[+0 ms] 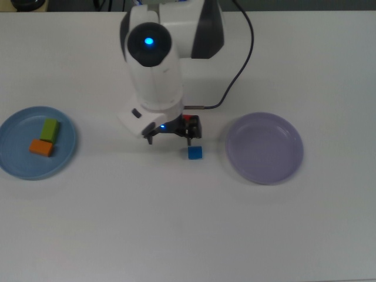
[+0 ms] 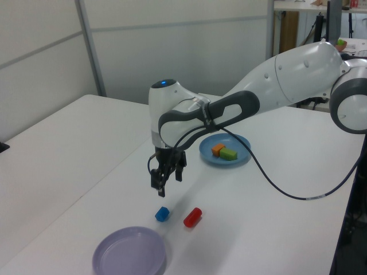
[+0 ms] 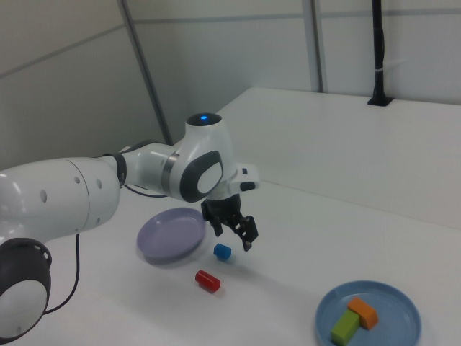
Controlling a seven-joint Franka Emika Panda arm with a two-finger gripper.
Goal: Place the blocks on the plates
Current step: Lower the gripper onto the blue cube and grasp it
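Four blocks, two plates. Green block and orange block touching on the light blue plate at the top view's left; green long axis running near-to-far in the top view, orange one across it. Red block on the bare table, long axis slanting in the left view; blue cube just beside it. Lavender plate at the top view's right, holding nothing. Gripper raised above the cube, fingers parted, grasping nothing. No legible writing.
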